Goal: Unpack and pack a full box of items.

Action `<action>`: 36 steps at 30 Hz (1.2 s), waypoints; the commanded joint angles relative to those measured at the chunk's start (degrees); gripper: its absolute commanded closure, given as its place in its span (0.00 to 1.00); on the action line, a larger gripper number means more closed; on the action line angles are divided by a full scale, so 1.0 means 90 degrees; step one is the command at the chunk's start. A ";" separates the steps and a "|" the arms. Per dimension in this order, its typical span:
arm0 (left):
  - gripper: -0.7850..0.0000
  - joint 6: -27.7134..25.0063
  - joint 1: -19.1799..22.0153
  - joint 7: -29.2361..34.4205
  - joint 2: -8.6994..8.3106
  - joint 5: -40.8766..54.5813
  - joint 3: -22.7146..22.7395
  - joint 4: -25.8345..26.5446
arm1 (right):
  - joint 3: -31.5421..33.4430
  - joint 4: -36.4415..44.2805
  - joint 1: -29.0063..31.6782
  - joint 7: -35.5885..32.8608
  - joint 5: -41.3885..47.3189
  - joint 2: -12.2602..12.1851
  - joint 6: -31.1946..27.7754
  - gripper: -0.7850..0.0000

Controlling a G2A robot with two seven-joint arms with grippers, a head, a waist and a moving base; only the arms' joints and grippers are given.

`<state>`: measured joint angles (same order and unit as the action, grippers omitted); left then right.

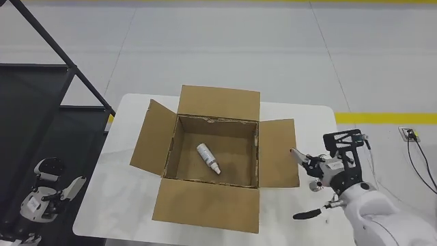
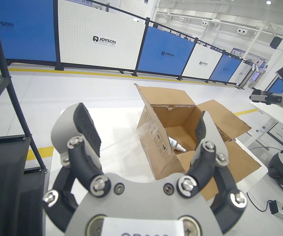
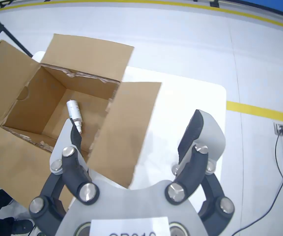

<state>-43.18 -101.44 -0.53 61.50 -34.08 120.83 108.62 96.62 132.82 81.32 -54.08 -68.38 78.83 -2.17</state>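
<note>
Inside the box (image 1: 173, 147): one small white bottle (image 1: 208, 158) lay flat on the cardboard floor, near the middle and apart from all four walls; it was the only item on that floor.
Bottle's long axis: it ran on a diagonal across the floor; the broad base pointed to the far-left corner and the thin nozzle to the near-right corner, so toward the robot's right side.
Right claw (image 3: 134, 120): it hovered over the tabletop (image 1: 314, 119) just beside the right flap (image 1: 278, 154); its jaws were spread wide and held nothing; the bottle lay to its left and lower down, beyond that flap and the box's right wall.
Left claw (image 2: 142, 119): it was also spread wide and empty; it hung off the tabletop's left edge near a black rack (image 1: 27, 130), well apart from the box; the left flap (image 1: 151, 137) angled up between it and the bottle.
Nearer arm: the right, by a clear margin.
Step in hand, as judged: packing looked under way, with one item already in the box.
What a reach for the bottle would call for: the right claw would have to pass over the flap and wall, drop into the box, and turn at the wrist so the jaws closed across the diagonal body rather than along it.
Risk: the bottle was round and could roll away from a pad; the box was deep, so the wrist could catch the right wall.
</note>
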 commanded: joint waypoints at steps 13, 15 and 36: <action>0.00 0.0000 0.0000 0.0000 0.0000 0.0000 0.0000 0.0000 | 0.1118 -0.3847 -0.0230 -0.0189 0.1300 -0.0240 -0.1351 0.00; 0.00 0.0000 0.0000 0.0000 0.0000 0.0000 0.0000 0.0000 | 0.0943 -0.4257 -0.0498 -0.0180 0.1106 -0.0265 -0.1326 0.00; 0.00 0.0000 0.0000 0.0000 0.0000 0.0000 0.0000 0.0000 | 0.0599 -0.4980 -0.1061 0.0056 0.1040 -0.0477 -0.1208 1.00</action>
<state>-43.18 -101.44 -0.53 61.50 -34.08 120.83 108.62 101.67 87.12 71.32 -54.22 -59.64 74.62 -13.19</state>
